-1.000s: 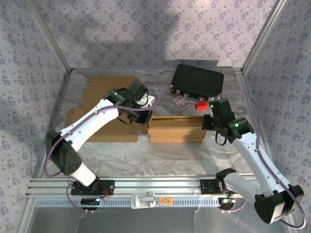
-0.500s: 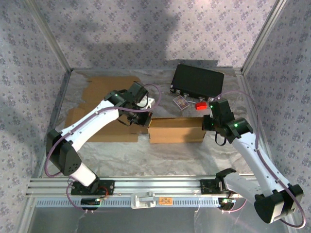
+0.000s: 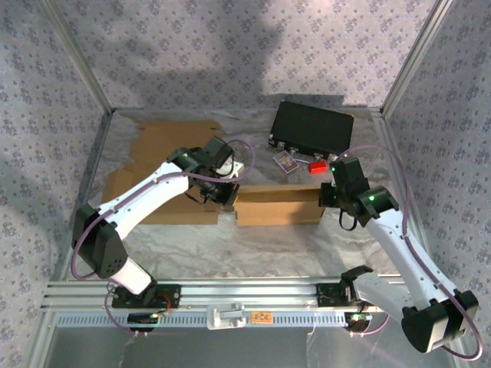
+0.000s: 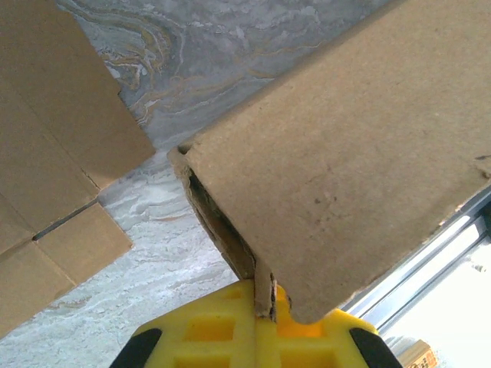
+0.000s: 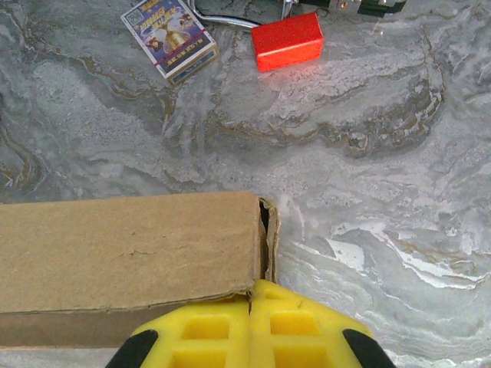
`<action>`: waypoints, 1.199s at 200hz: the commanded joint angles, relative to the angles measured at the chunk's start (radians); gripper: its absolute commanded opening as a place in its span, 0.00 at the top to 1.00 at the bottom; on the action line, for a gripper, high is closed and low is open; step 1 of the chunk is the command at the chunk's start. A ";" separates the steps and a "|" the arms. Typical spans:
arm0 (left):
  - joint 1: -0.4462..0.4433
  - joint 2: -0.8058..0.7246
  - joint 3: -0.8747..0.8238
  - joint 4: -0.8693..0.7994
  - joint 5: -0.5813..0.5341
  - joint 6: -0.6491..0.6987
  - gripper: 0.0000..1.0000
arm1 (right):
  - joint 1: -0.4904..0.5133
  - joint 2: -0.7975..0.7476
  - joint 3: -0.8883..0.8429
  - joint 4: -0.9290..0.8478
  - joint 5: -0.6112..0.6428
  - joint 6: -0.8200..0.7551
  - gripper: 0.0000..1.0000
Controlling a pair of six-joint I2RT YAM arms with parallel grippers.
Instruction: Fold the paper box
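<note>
Your L gripper (image 4: 265, 316) has its jaws pinched on a wall edge of the paper box (image 4: 345, 153), while your R gripper (image 5: 251, 320) has jaws closed tight w/ the box's end corner touching their tips.

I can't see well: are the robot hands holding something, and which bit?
Yes, the box. The left gripper pinches a thin cardboard edge at its left end; the right gripper seems to pinch the corner at its right end.
</note>
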 commanded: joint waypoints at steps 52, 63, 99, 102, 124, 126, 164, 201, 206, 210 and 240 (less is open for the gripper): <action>-0.010 -0.004 -0.024 0.000 -0.005 -0.011 1.00 | -0.002 -0.010 0.075 -0.159 -0.103 0.228 0.65; -0.010 -0.003 -0.023 0.001 -0.005 -0.013 1.00 | -0.007 -0.020 0.086 -0.185 -0.148 0.310 0.59; -0.011 0.005 -0.011 0.000 -0.007 -0.016 1.00 | -0.061 -0.056 0.142 -0.229 -0.247 0.533 0.43; -0.011 0.006 -0.010 -0.001 -0.007 -0.017 1.00 | -0.071 -0.055 0.149 -0.234 -0.258 0.547 0.42; -0.012 0.010 -0.004 -0.002 -0.008 -0.016 1.00 | -0.172 -0.022 0.178 -0.246 -0.387 0.690 0.37; -0.012 0.010 -0.003 -0.002 -0.008 -0.016 1.00 | -0.182 -0.019 0.177 -0.243 -0.399 0.705 0.37; -0.012 0.011 0.000 -0.003 -0.010 -0.019 1.00 | -0.297 -0.008 0.081 -0.092 -0.553 0.908 0.32; -0.014 0.011 -0.001 -0.001 -0.006 -0.025 1.00 | -0.350 -0.009 0.018 -0.038 -0.579 0.962 0.33; -0.014 0.010 -0.001 -0.001 -0.008 -0.025 1.00 | -0.357 -0.007 0.018 -0.050 -0.579 0.957 0.33; -0.014 0.009 0.000 -0.001 -0.008 -0.025 1.00 | -0.361 -0.007 0.015 -0.059 -0.579 0.950 0.33; -0.014 0.011 0.001 -0.002 -0.005 -0.027 1.00 | -0.399 -0.016 -0.047 -0.068 -0.597 0.916 0.36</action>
